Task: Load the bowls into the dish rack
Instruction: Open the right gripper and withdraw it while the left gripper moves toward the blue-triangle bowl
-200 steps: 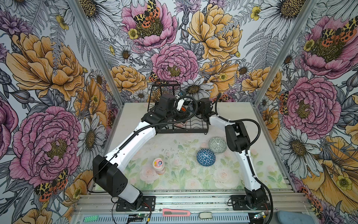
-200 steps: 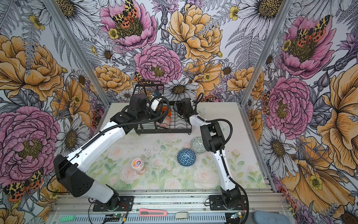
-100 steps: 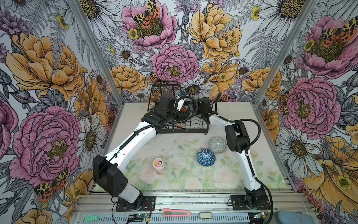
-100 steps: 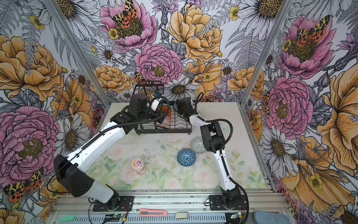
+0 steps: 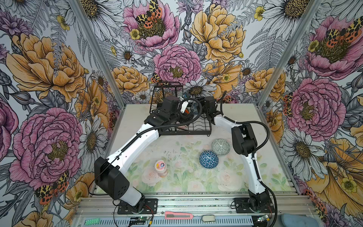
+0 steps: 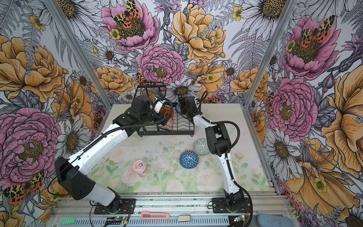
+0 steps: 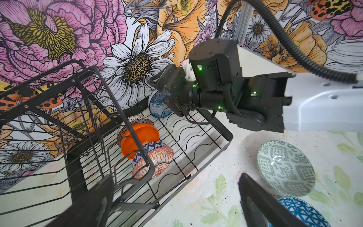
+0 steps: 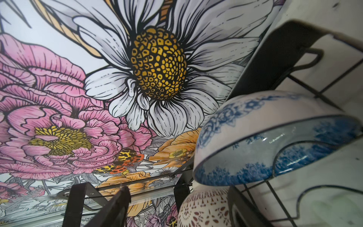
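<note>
The right claw (image 7: 164,94) was at the far edge of the rack (image 5: 193,127), just beside the white-blue bowl (image 7: 158,104). That bowl stood tilted on its rim among the wavy wires of the rack's flat part. The claw's jaws stood apart with nothing clamped between them. Whether a finger grazed the bowl could not be told from either wrist view.

The left claw (image 7: 175,176) hung above the rack's near side, spread wide and empty.

Three more bowls sat bunched in the rack, nearer the basket end. The orange bowl (image 7: 138,140) touched the orange-patterned bowl (image 7: 157,160), and a brown-patterned bowl (image 7: 135,118) was behind them.

Two bowls lay outside the rack on the table (image 5: 186,186), just beside each other and near the right arm. These were the grey-green bowl (image 5: 220,146) and the blue bowl (image 5: 208,159). A jar (image 5: 161,167) stood well apart from them, toward the left arm.
</note>
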You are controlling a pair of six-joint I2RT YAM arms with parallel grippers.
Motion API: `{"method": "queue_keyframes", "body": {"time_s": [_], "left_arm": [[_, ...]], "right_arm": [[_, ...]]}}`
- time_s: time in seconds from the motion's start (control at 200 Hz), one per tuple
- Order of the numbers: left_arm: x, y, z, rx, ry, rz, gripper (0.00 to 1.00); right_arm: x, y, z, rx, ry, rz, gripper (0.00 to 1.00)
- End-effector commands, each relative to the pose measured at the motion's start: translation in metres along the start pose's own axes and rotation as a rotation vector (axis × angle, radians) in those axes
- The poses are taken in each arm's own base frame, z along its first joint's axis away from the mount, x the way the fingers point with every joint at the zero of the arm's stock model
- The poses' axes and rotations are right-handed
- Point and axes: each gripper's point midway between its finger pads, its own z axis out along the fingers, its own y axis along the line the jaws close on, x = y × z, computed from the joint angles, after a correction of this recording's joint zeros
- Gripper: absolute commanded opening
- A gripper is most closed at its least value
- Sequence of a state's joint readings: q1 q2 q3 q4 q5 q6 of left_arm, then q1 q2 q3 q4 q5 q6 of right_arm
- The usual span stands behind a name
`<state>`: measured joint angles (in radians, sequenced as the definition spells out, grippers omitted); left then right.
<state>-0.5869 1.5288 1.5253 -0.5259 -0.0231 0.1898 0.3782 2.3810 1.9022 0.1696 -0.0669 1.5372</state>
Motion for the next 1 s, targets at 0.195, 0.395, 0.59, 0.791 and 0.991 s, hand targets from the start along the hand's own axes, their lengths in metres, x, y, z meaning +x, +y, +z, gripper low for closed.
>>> {"method": "queue_keyframes", "body": {"time_s": [0.195,0.395,0.59,0.791,0.991], "left_arm": [[-0.012,-0.012,0.002,-0.004,-0.031,-0.001,0.99],[-0.011,-0.030,0.012,0.016,-0.013,0.000,0.99],[-0.001,-0.059,0.020,0.059,0.030,0.012,0.99],[0.023,-0.093,0.026,0.108,0.100,-0.047,0.99],[0.052,-0.123,0.025,0.147,0.172,-0.166,0.99]], "right_arm": [[-0.021,0.041,-0.038,-0.067,-0.013,-0.067,0.99],[-0.041,0.043,-0.068,-0.048,-0.011,-0.130,0.99],[-0.060,0.035,-0.112,0.012,-0.016,-0.219,0.99],[-0.064,0.026,-0.163,0.099,0.017,-0.382,0.99],[-0.060,0.007,-0.208,0.148,0.033,-0.450,0.99]]}}
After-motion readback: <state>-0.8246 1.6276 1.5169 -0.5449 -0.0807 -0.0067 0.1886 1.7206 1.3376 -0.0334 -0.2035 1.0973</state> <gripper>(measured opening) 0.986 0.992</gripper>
